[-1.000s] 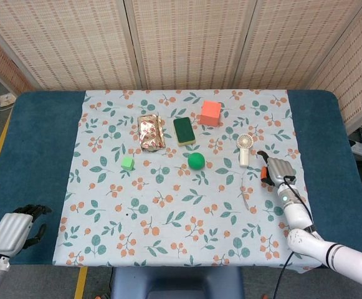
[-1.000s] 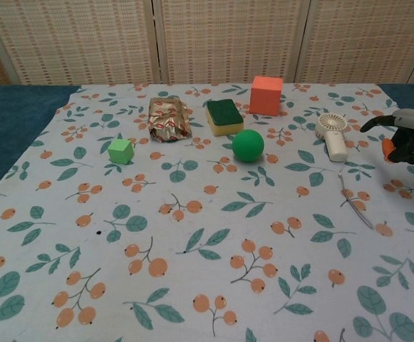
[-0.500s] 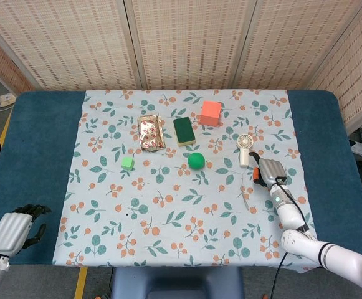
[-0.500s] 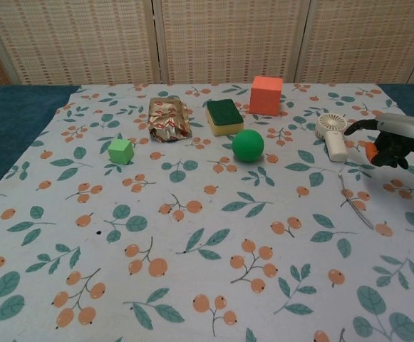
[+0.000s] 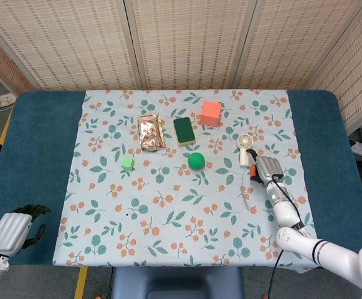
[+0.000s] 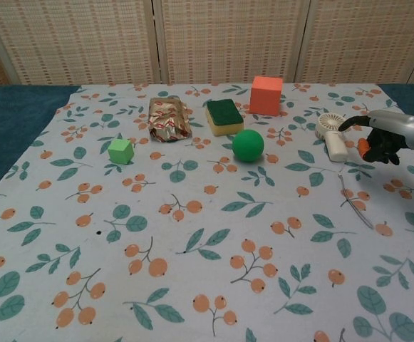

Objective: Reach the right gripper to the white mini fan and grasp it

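The right robot hand (image 5: pixel 261 168) (image 6: pixel 379 137) sat just beside the white mini fan (image 5: pixel 245 149) (image 6: pixel 332 134), at the fan's 4 o'clock in the head view, with fingers apart and holding nothing; whether a fingertip touched the fan's handle could not be determined. The fan lay flat on the counter (image 5: pixel 37 143), on the floral cloth (image 5: pixel 106 205) near its right edge. The left robot hand (image 5: pixel 15 227) rested at the counter's 7 o'clock corner (partly cut off, absent from the chest view); its fingers curled inward, empty. Counted on the cloth: one orange cube (image 5: pixel 210 113), one green sponge (image 5: pixel 183 131), one green ball (image 5: pixel 196 161), one small green cube (image 5: pixel 128 163), one foil packet (image 5: pixel 150 132).
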Available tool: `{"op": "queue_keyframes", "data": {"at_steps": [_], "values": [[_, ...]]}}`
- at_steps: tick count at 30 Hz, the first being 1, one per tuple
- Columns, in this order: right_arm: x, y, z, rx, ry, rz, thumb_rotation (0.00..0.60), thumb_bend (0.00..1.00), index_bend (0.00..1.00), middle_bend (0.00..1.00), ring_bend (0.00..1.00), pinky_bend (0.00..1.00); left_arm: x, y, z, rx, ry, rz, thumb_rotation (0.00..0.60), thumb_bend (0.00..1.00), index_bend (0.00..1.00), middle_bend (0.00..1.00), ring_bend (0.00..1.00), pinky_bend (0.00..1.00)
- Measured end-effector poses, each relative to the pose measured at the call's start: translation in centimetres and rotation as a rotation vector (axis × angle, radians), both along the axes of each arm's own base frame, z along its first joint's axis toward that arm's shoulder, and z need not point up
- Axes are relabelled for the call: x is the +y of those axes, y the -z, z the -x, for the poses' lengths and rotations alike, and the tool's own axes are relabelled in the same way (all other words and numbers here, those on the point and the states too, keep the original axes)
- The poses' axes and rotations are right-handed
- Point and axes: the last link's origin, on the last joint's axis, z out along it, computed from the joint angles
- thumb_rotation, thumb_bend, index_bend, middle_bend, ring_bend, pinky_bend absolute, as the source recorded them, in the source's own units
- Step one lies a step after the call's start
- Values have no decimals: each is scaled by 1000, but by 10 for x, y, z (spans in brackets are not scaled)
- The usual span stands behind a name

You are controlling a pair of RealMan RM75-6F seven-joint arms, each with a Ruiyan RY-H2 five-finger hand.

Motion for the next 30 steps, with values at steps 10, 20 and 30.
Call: {"op": "queue_keyframes", "data": {"at_steps": [10,20,30], "values": [[-4,2,7,4,21,5,600,762,118,841,719,712,1,0,1,-1,-3,-1,600,470,349,372,321,431],[-4,5,4,-3,5,3,600,762,118,841,719,712,0,0,1,0,-4,1,600,470,348,372,321,431],[-5,9,5,-1,6,0,600,762,118,841,719,712,0,-1,1,-3,-5,0,600,470,349,372,321,431]]}}
